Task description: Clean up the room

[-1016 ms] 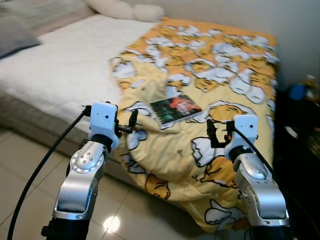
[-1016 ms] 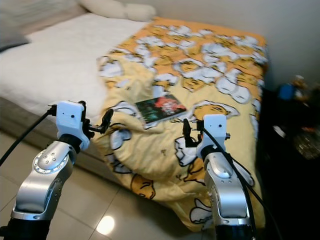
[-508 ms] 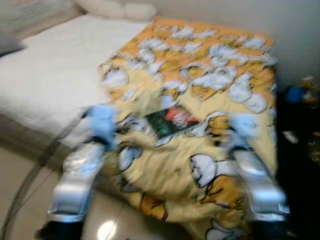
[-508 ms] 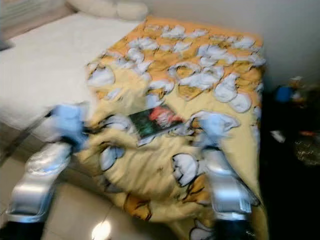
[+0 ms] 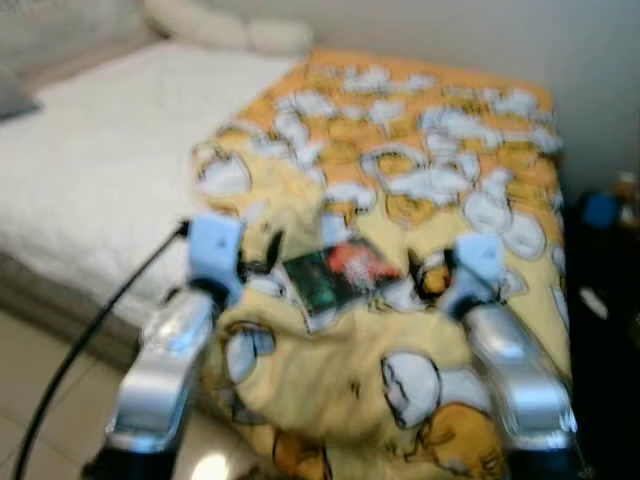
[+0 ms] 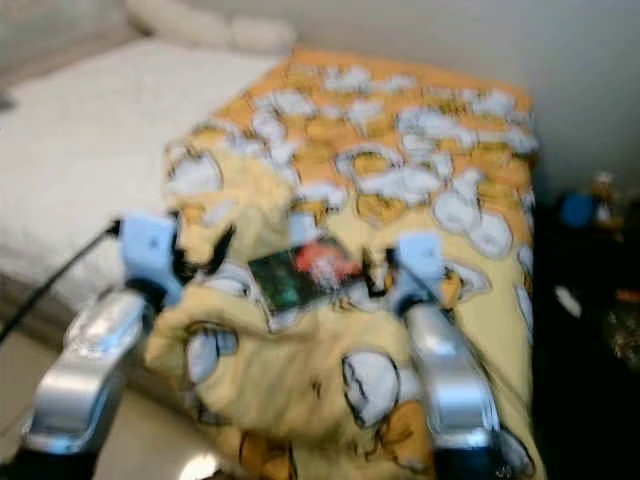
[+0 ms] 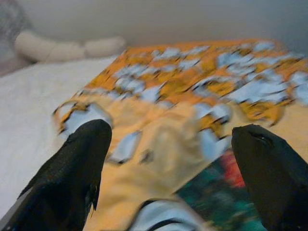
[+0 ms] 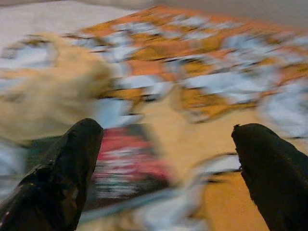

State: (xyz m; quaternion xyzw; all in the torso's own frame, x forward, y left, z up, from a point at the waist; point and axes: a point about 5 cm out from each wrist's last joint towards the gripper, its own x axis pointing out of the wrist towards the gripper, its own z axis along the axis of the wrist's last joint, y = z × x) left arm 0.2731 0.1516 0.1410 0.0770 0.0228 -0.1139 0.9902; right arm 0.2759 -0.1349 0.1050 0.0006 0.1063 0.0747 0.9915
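A dark green and red book (image 5: 340,276) lies on a crumpled yellow duck-print blanket (image 5: 400,200) covering the bed's near right part. My left gripper (image 5: 262,252) hovers just left of the book, open with nothing between its fingers (image 7: 72,168). My right gripper (image 5: 432,272) hovers just right of the book, also open and empty, its fingers (image 8: 269,168) wide apart. The book (image 8: 125,166) shows blurred between the right fingers, and its green edge (image 7: 216,202) lies low between the left ones. All views are motion-blurred.
The white mattress (image 5: 100,150) stretches to the left, with pale pillows (image 5: 225,30) at the wall. A dark nightstand area with a blue object (image 5: 600,210) stands at the right. Tiled floor (image 5: 40,380) lies before the bed.
The camera has come closer to the bed and the picture blurs. Both grippers now flank the book more closely, reaching over the blanket; both stay open.
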